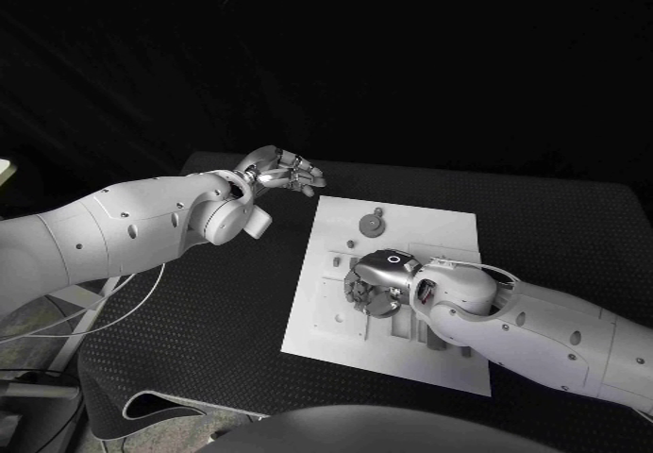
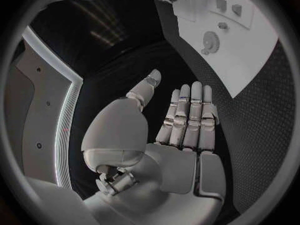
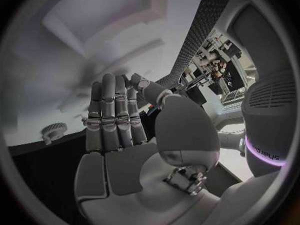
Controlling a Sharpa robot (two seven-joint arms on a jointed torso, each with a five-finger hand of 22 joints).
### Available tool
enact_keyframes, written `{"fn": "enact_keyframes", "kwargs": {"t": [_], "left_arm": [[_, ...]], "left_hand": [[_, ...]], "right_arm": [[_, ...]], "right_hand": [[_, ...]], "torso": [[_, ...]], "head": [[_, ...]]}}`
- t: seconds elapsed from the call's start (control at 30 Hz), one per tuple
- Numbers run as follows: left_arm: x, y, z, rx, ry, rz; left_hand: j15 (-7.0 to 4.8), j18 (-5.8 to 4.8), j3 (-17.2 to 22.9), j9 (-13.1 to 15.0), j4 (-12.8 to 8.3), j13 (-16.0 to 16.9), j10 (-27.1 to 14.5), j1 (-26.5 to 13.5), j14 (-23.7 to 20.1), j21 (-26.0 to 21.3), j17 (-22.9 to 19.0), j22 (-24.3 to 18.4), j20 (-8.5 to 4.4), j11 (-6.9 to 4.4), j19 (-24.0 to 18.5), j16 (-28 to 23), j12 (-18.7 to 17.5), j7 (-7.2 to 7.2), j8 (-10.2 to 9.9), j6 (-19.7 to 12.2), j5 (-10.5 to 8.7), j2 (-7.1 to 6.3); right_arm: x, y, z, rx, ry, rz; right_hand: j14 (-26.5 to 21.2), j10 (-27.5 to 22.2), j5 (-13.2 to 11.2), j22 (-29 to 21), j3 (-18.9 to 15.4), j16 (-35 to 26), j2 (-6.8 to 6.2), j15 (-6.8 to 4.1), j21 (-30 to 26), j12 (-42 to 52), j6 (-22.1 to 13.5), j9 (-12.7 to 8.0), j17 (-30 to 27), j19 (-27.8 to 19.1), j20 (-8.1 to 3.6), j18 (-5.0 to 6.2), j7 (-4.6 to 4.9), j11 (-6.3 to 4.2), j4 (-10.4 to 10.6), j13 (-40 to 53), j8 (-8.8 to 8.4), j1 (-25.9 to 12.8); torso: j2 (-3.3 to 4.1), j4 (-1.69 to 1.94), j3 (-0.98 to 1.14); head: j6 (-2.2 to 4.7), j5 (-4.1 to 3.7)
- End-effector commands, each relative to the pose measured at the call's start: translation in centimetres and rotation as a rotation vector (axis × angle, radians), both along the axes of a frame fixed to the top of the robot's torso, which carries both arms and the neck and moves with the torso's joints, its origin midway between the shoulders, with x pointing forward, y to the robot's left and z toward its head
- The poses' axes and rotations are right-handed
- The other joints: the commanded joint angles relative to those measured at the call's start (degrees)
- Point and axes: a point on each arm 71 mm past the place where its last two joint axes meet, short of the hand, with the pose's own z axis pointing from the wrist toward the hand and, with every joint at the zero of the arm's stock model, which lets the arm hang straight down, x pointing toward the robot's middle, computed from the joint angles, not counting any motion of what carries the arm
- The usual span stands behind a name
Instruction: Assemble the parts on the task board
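Two silver many-fingered robot hands show over the black textured tabletop [image 1: 204, 311]. The left robot hand [image 1: 282, 172] hovers beyond the flat white rectangular task board [image 1: 409, 363], fingers partly curled, holding nothing. The right robot hand [image 1: 376, 281] hovers above mid-board; whether it holds anything cannot be told. A small grey gear-shaped part [image 1: 372, 225] lies near the board's far edge.
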Motion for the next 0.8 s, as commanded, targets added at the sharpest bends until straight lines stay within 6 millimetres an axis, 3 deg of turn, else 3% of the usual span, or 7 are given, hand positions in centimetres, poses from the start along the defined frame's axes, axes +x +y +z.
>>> {"fn": "enact_keyframes", "kwargs": {"t": [0.03,0.23,0.33,0.53,0.67,0.8], "left_arm": [[0.0,-0.2,0.1,-0.01,0.002,-0.012],[0.0,-0.3,0.1,-0.01,0.005,-0.015],[0.0,-0.2,0.1,-0.009,0.005,-0.013],[0.0,-0.1,0.1,-0.007,0.007,-0.009],[0.0,0.0,0.1,-0.006,0.007,-0.006],[0.1,0.2,0.1,-0.005,0.006,-0.002]], "left_hand": [[0.2,0.17,-0.26,-0.1,0.0,-0.09,-0.36,0.32,0.39,0.05,0.06,-0.06,-0.03,0.12,0.51,-0.24,0.18,-0.01,0.09,-0.28,-0.24,0.07],[0.2,0.16,-0.3,-0.12,0.0,-0.12,-0.4,0.3,0.38,0.05,0.1,-0.1,-0.02,0.14,0.5,-0.29,0.16,0.01,0.07,-0.32,-0.26,0.02],[0.21,0.15,-0.33,-0.13,0.0,-0.15,-0.45,0.28,0.36,0.04,0.14,-0.14,-0.02,0.16,0.49,-0.34,0.13,0.02,0.05,-0.36,-0.26,0.01],[0.22,0.13,-0.38,-0.15,0.01,-0.18,-0.49,0.24,0.34,0.03,0.18,-0.19,-0.01,0.18,0.47,-0.39,0.12,0.04,0.03,-0.39,-0.27,-0.02],[0.24,0.13,-0.38,-0.15,0.01,-0.24,-0.6,0.26,0.33,0.04,0.25,-0.25,-0.01,0.22,0.46,-0.46,0.07,0.02,0.07,-0.34,-0.26,0.05],[0.24,0.12,-0.4,-0.16,0.01,-0.27,-0.67,0.26,0.32,0.04,0.28,-0.28,-0.01,0.26,0.45,-0.5,0.05,0.02,0.06,-0.35,-0.26,0.03]], "right_arm": [[-0.3,-0.4,-1.2,-0.065,0.027,-0.009],[-0.2,-0.6,-1.0,-0.022,0.031,-0.028],[-0.1,-0.8,-0.9,-0.006,0.029,-0.031],[-0.3,-0.9,-0.6,0.017,0.02,-0.026],[-0.5,-1.1,-0.3,0.036,0.005,-0.028],[-0.8,-1.4,0.0,0.038,-0.01,-0.031]], "right_hand": [[-0.63,-0.49,0.14,0.08,-0.27,-0.3,0.68,0.04,-0.39,-0.44,-0.31,0.11,0.06,-0.37,0.22,0.27,0.18,0.24,0.03,0.07,-0.14,-0.1],[-1.94,-1.91,0.12,0.39,-0.56,-1.18,0.13,0.71,-1.05,-1.5,-2.58,-0.08,0.06,-1.51,0.52,0.0,1.08,1.04,0.11,-0.05,-1.51,-0.73],[-2.47,-2.27,0.12,0.87,-1.28,-1.44,-0.92,1.01,-1.09,-1.86,-5.42,-0.6,0.2,-1.91,0.6,-0.1,2.28,1.3,0.15,-0.01,-3.13,-1.61],[-4.23,-4.13,0.09,1.75,-3.65,-2.19,-3.55,1.79,-1.41,-3.11,-8.12,-1.15,0.36,-3.4,0.8,-0.5,3.55,2.21,0.17,-0.3,-4.67,-4.03],[-7.13,-6.86,0.11,2.46,-6.17,-3.41,-4.5,3.08,-2.52,-4.74,-9.01,-1.38,0.38,-6.4,1.06,-1.19,3.65,3.48,0.12,-0.81,-5.13,-4.32],[-7.96,-7.58,0.12,2.87,-6.91,-3.66,-4.81,3.48,-2.86,-5.16,-9.18,-1.48,0.56,-7.31,1.18,-1.43,3.7,3.84,0.18,-0.88,-5.22,-4.25]], "torso": [[0.01,-0.08,0.06],[0.0,-0.09,0.06],[0.0,-0.04,0.09],[-0.02,-0.04,0.1],[-0.04,-0.09,0.08],[-0.02,-0.13,0.08]], "head": [[0.04,0.04],[0.16,-0.1],[0.17,-0.19],[0.21,-0.27],[0.3,-0.37],[0.5,-0.47]]}}
